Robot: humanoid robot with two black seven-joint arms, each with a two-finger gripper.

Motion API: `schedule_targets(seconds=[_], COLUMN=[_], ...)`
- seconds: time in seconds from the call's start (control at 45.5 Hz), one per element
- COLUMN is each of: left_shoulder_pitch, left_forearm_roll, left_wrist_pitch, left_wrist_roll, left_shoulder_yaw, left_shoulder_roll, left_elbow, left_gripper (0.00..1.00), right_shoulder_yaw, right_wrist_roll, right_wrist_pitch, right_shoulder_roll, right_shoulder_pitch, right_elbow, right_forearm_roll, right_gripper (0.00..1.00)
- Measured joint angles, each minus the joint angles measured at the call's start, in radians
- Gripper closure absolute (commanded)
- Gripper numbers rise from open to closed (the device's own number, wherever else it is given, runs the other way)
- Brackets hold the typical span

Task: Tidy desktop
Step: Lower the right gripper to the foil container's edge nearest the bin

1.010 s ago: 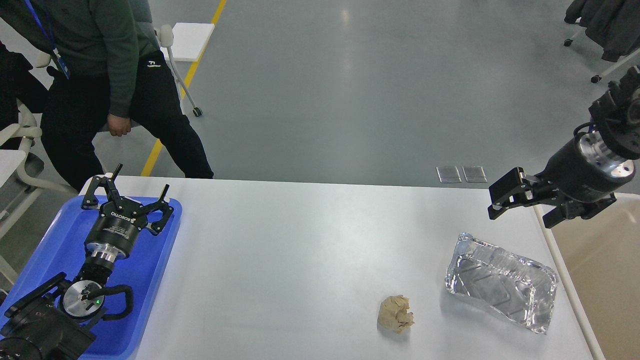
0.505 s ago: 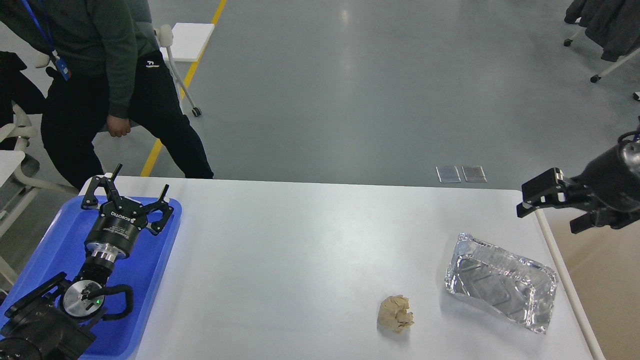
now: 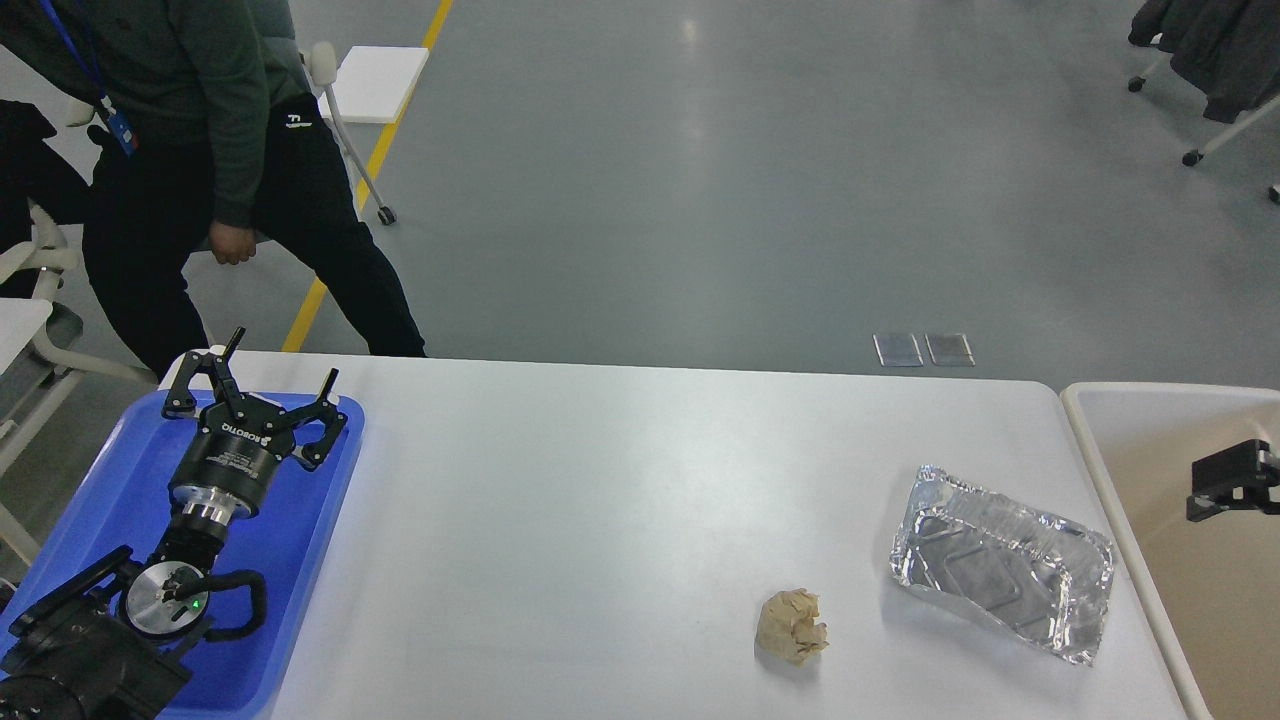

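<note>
The white desktop (image 3: 600, 500) fills the lower part of the head view. A crushed silver foil container (image 3: 1002, 576) lies on it at the right, near the edge. A crumpled tan paper ball (image 3: 792, 627) lies to its left, near the front. My left gripper (image 3: 268, 372) is open and empty over the blue tray (image 3: 300, 560), far from both. Only a black tip of my right gripper (image 3: 1235, 480) shows at the right edge, over the beige bin; its jaws cannot be told apart.
The blue tray sits on the desktop's left end. A beige bin with a cream rim (image 3: 1090, 450) stands just past the desktop's right edge. A person in dark clothes (image 3: 200, 150) stands behind the far left corner, beside chairs.
My right arm has swung right and down, from above the desktop's far right corner to over the bin, mostly leaving the view. The left arm, foil container and paper ball have not moved.
</note>
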Motion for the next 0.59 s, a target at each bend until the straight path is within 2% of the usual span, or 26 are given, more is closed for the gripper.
schedule_targets(seconds=[0.176, 0.329, 0.593], left_shoulder_pitch=[0.0, 0.0, 0.0], left_forearm_roll=[0.0, 0.0, 0.0], left_wrist_pitch=[0.0, 0.0, 0.0], left_wrist_roll=[0.0, 0.0, 0.0], left_shoulder_yaw=[0.0, 0.0, 0.0], left_shoulder_roll=[0.0, -0.001, 0.0], left_elbow=[0.0, 0.0, 0.0], left_gripper=[0.01, 0.01, 0.01], right_shoulder_yaw=[0.047, 0.161, 0.387], right_wrist_roll=[0.0, 0.001, 0.003], right_wrist_pitch=[-0.102, -0.194, -0.268], right_shoulder_roll=[-0.023, -0.039, -0.04], right_shoulder_pitch=[-0.117, -0.27, -0.529], right_elbow=[-0.018, -0.052, -0.124], right_forearm_roll=[-0.001, -0.002, -0.012], right_gripper=[0.0, 0.0, 0.0])
